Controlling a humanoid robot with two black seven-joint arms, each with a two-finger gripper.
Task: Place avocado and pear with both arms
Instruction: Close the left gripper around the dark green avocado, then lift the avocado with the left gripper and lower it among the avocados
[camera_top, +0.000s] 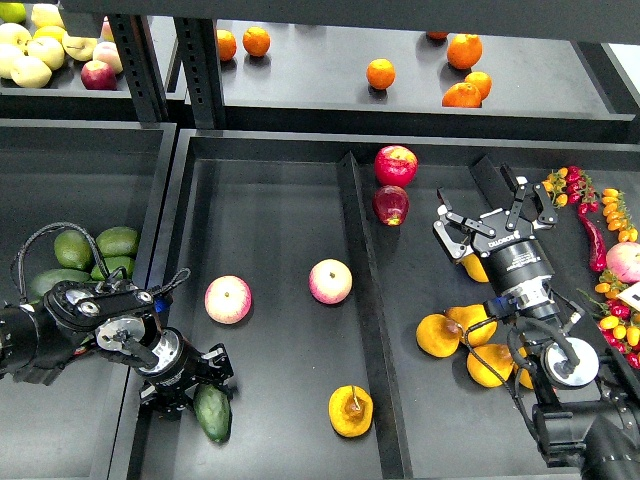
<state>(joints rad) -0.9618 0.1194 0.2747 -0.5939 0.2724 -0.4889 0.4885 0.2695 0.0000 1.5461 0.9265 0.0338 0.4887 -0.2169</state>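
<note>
The dark green avocado (212, 413) lies on the floor of the middle tray (270, 200), near its front left corner. My left gripper (196, 381) is just above the avocado's upper end, fingers closing on it. The pear (351, 411), yellow-orange with a brown stem patch, lies near the front of the same tray, to the right of the avocado. My right gripper (488, 218) is open and empty over the right tray, raised above another yellow pear (471, 268).
Two pink apples (228, 299) (330, 281) lie mid-tray. Two red apples (396, 165) and several yellow pears (438, 335) lie in the right tray. Lighter avocados (95, 245) fill the left bin. Oranges (380, 73) sit on the back shelf. Peppers (595, 215) lie far right.
</note>
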